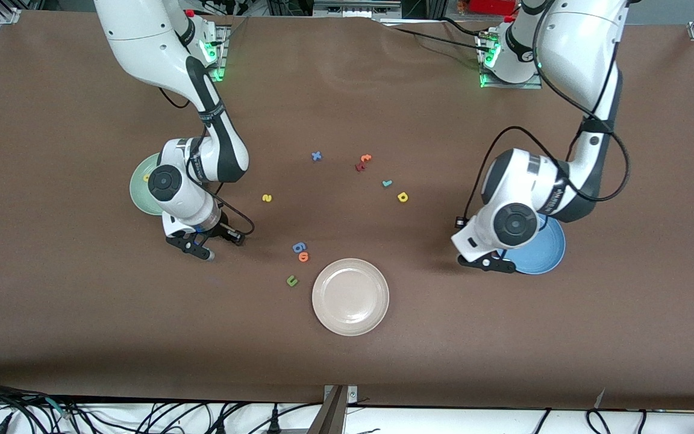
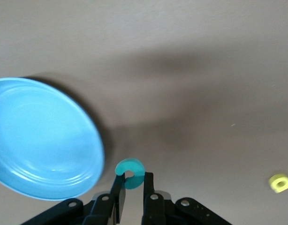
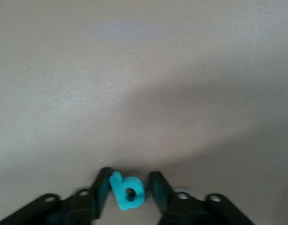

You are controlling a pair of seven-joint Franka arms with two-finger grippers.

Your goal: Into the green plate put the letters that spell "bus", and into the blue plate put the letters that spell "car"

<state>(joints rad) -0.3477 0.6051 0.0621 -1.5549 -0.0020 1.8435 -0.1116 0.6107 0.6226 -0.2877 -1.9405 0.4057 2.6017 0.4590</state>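
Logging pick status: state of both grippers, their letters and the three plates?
left gripper: shut on the teal c
teal c: gripped, not yet in the blue plate
right gripper: down at the teal b
teal b: flat on the table
green plate: one yellow letter in it
blue plate: no letter seen
beige plate: bare

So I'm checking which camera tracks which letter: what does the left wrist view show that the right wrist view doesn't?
Only the left wrist view shows the left gripper shut on the teal c, with the blue plate beside it and the yellow a lying farther off on the table. Only the right wrist view shows the right gripper, its fingers either side of the teal b. Both share bare brown table and a teal letter between black fingers.
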